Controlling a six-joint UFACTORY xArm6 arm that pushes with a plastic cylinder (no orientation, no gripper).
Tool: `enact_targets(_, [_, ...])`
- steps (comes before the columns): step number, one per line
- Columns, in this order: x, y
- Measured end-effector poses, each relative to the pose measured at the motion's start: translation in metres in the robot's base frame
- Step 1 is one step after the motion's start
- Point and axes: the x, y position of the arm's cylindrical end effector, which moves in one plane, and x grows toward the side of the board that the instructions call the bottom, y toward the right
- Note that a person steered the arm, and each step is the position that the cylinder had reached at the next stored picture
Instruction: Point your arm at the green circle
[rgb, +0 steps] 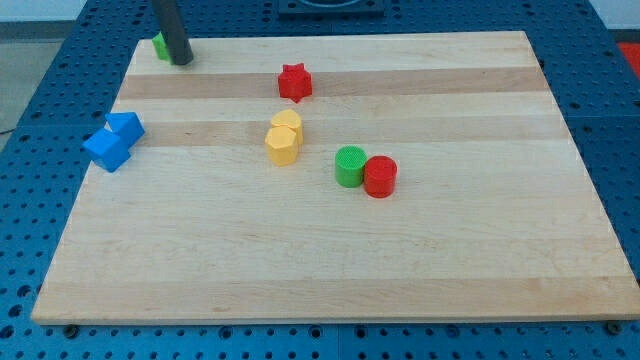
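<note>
The green circle (350, 165) stands right of the board's middle, touching a red circle (380, 177) on its right. My tip (181, 61) rests at the board's top left corner, far from the green circle. Right beside the tip, on its left, a small green block (160, 45) is partly hidden by the rod; its shape cannot be made out.
A red star (295, 82) lies near the top middle. Two yellow blocks (284, 138) touch each other left of the green circle. Two blue blocks (114, 141) sit together at the wooden board's (330, 260) left edge.
</note>
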Motion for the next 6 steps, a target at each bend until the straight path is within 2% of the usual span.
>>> enact_targets(2, [0.060,0.056])
enact_targets(3, [0.066,0.086])
enact_targets(5, [0.010,0.125])
enact_targets(6, [0.021,0.213])
